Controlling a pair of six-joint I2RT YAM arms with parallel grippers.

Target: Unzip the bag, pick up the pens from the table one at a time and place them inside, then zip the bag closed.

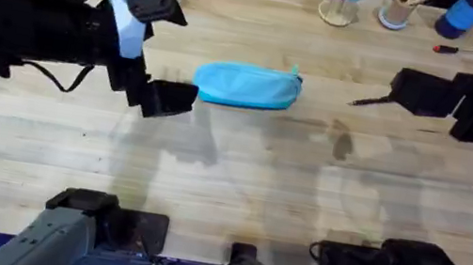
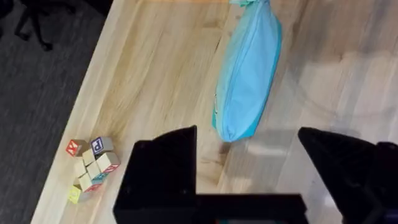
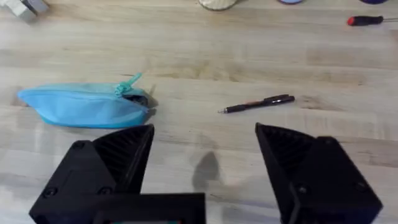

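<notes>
Overhead view: the soft light-blue fabric pouch [image 1: 248, 87] lies near the middle of the pale wooden plank bench [image 1: 238, 180], its long axis running from 9 to 3 o'clock, with the small teal pull tab [image 1: 295, 70] at the 3 o'clock end. The left gripper [image 1: 166, 98] hangs just beside the pouch's 9 o'clock end, so this arm is the nearer one; its jaws are spread wide, and the pouch end sits ahead of the gap, not yet between them. The slim black pen [image 3: 258, 103] rests on the bench at 3 o'clock of the pouch, well apart from it. The right gripper [image 3: 205, 149] hovers near the pen, jaws also spread. Judging by the zip, the pouch looks not yet opened.
</notes>
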